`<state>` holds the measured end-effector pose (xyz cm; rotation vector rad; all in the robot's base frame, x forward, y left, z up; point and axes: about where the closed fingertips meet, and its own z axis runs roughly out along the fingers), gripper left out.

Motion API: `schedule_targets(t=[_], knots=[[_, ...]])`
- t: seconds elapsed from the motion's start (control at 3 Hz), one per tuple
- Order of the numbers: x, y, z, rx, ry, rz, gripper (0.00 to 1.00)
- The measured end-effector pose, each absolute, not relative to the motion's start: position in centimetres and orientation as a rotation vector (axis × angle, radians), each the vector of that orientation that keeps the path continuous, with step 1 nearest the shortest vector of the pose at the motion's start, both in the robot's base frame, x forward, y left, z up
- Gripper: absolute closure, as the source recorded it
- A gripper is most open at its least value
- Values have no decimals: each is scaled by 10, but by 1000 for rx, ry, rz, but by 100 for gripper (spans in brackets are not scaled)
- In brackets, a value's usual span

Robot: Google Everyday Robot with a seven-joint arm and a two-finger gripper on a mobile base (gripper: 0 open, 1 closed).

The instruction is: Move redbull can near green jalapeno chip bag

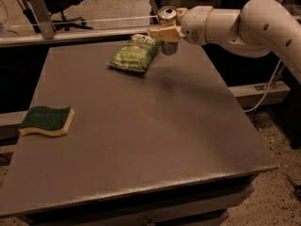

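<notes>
A white robot arm (pixel 244 25) comes in from three o'clock, its far end cut off by the picture's edge. Its tan claw (pixel 164 32) is clenched around a slim silver can (pixel 167 16), held upright at about one o'clock over the grey worktop (pixel 150 140) and seemingly lifted clear of it. The claw's fingers cover the can's middle, so only the pull-tab top and the dark lower end show, and no label can be read. Just beside it, toward eleven o'clock, lies a crinkled green chip bag (pixel 133 56) with a small red-orange mark; its writing is illegible. A green and yellow sponge (pixel 47 120) sits well apart at nine o'clock.
</notes>
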<state>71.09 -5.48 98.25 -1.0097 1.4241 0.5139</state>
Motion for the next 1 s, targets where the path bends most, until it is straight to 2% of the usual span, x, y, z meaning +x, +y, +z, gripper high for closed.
schedule_targets(t=[0.67, 1.0], knots=[[738, -55, 951, -954, 1441, 594, 100], [743, -53, 932, -941, 1458, 646, 82]])
